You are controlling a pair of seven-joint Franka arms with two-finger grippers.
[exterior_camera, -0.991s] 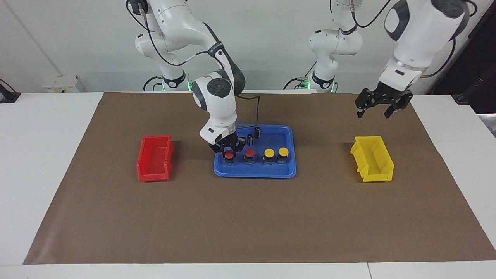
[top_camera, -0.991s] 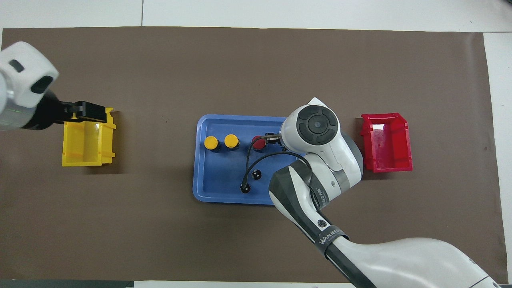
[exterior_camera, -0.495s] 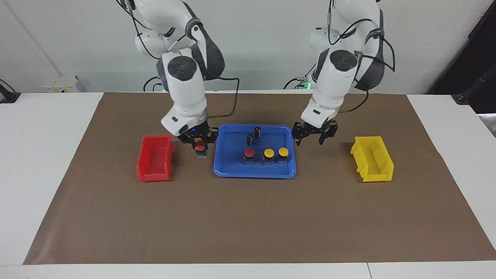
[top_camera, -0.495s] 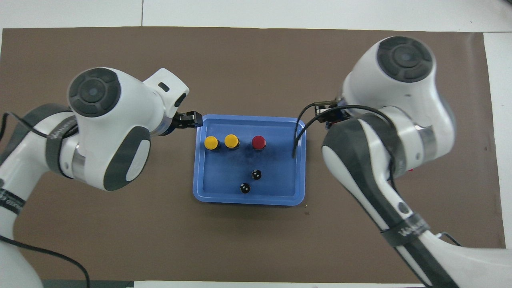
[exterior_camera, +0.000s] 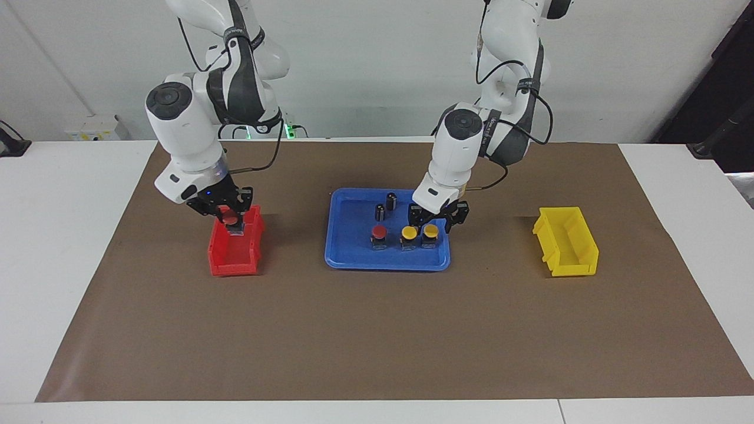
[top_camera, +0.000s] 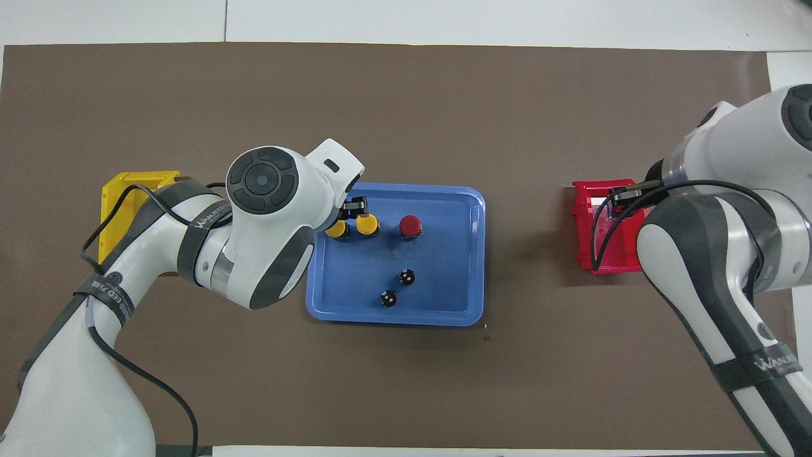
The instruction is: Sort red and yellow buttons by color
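My right gripper (exterior_camera: 228,213) is shut on a red button (exterior_camera: 231,219) and holds it just over the red bin (exterior_camera: 232,259), at the end farther from the robots. The blue tray (exterior_camera: 386,265) holds one red button (exterior_camera: 379,231) and two yellow buttons (exterior_camera: 408,234) (exterior_camera: 431,231) in a row. My left gripper (exterior_camera: 437,217) is open, low over the yellow button toward the left arm's end. In the overhead view the red button (top_camera: 410,225) and both yellow buttons (top_camera: 366,224) (top_camera: 336,229) show; the held button is hidden by the right arm.
Two black-and-silver cylinders (exterior_camera: 380,212) (exterior_camera: 391,200) stand in the tray nearer the robots than the buttons. The yellow bin (exterior_camera: 568,247) sits toward the left arm's end, the red bin (top_camera: 587,222) toward the right arm's end. Brown paper covers the table.
My right gripper lifted a red button out of the tray and carried it over the red bin. My left gripper moved from above the yellow bin to over the tray's yellow buttons.
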